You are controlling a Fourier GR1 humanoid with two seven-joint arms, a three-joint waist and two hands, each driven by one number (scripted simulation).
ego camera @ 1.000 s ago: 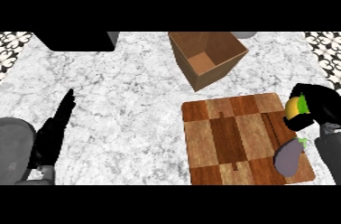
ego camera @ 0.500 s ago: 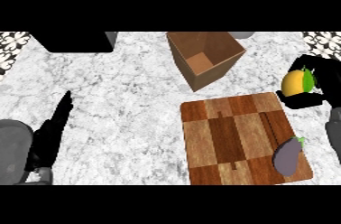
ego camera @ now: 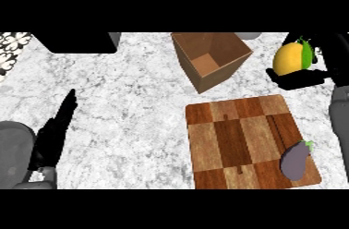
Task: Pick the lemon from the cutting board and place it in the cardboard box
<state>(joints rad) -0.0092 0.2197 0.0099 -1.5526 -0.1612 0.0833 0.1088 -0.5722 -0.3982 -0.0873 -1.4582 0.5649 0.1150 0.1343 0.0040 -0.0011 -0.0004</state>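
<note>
- Up near the counter's right edge, the right hand (ego camera: 307, 75) curls round the lemon (ego camera: 290, 57), held clear of the cutting board (ego camera: 238, 135) for carrying.
- Just beside it, the cardboard box (ego camera: 211, 57) lies open-mouthed, ready to receive.
- An eggplant (ego camera: 297, 159) sits on the board's near-right corner.
- Left hand (ego camera: 54, 131) rests open, fingers straight, at the counter's left edge.

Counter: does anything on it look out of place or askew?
The cardboard box sits turned at an angle to the cutting board. An eggplant lies at the board's right edge, near its lower corner. Nothing looks spilled or damaged.
</note>
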